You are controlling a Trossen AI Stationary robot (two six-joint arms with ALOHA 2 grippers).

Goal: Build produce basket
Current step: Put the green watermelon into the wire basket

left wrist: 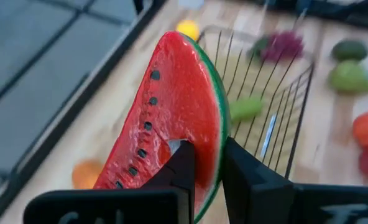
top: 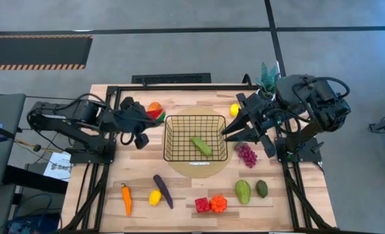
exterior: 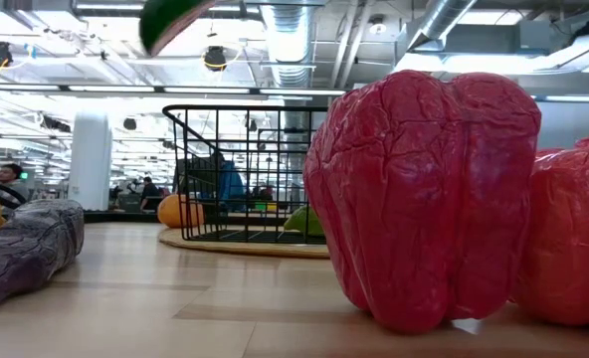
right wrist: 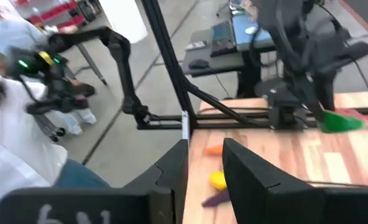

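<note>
My left gripper (top: 148,121) (left wrist: 206,158) is shut on the watermelon slice (top: 158,114) (left wrist: 171,106), red with a green rind, up in the air just left of the black wire basket (top: 196,138). The slice's rind (exterior: 175,20) shows at the top of the low view. The basket stands on a round tan mat (top: 179,170) and has one green piece (top: 202,145) in it. My right gripper (top: 230,127) (right wrist: 206,149) hangs open and empty above the basket's right rim. An orange (top: 153,106) lies by the basket's far-left corner. My left gripper pinches the watermelon slice between its two fingers near one end (left wrist: 206,177). One finger (left wrist: 181,168) is on the red flesh face, the other (left wrist: 246,180) on the green rind side. It comes from the table's left. The slice is lifted clear and sticks out past the fingertips.
Along the near edge lie a carrot (top: 126,198), lemon (top: 155,197), eggplant (top: 163,190), red pepper (top: 202,205), orange pepper (top: 218,203) and two avocados (top: 243,192) (top: 262,188). Grapes (top: 246,155) and a second lemon (top: 234,109) sit right of the basket, a potted plant (top: 268,77) at the far right.
</note>
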